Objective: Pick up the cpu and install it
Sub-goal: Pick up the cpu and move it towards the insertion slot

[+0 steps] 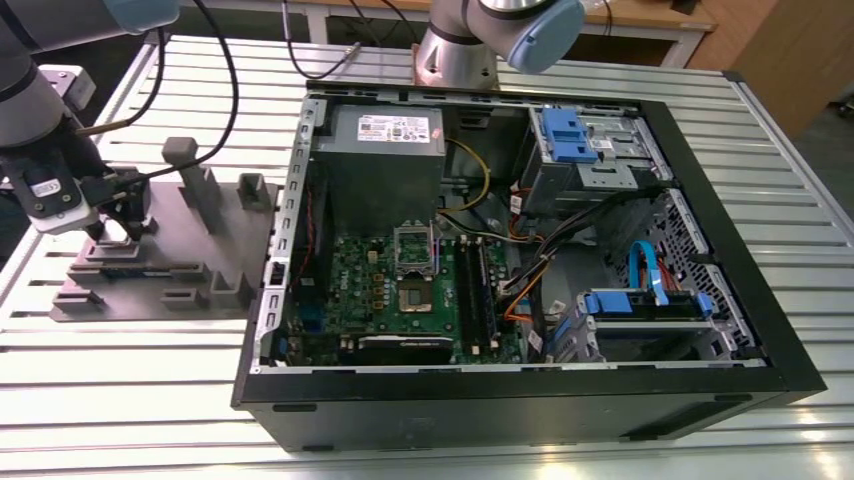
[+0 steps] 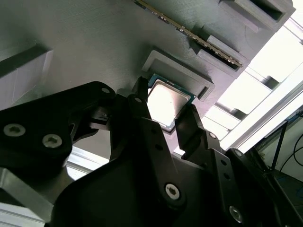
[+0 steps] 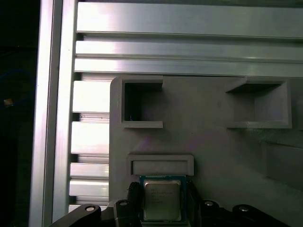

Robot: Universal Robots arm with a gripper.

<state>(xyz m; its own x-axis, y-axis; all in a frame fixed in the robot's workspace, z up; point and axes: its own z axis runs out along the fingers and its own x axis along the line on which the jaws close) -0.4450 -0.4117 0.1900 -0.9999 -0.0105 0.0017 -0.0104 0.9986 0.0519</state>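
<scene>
The gripper (image 2: 164, 106) is low over the grey fixture plate (image 1: 160, 285), which lies on the slatted metal table (image 1: 120, 380) at the exterior view's left; its two black fingers (image 2: 142, 111) stand against opposite edges of the cpu (image 2: 163, 97), and I see no gap between them and the chip, so the claw is closed narrowly on the cpu and holds nothing else; in both wrist views the cpu shows its shiny silver top between the fingers, and it sits at the plate, just beside a low raised ledge (image 3: 161, 164); if it is already lifted off the plate, I cannot tell; two square pockets (image 3: 142, 106) are cut in the plate farther from the chip, and a thin board (image 2: 189, 32) stands on its edge in a slot near it; the open computer case (image 1: 534, 400) lies well apart, at the exterior view's right of the plate; inside it the green motherboard (image 1: 387, 290) has the socket frame (image 1: 416, 262) near its middle
</scene>
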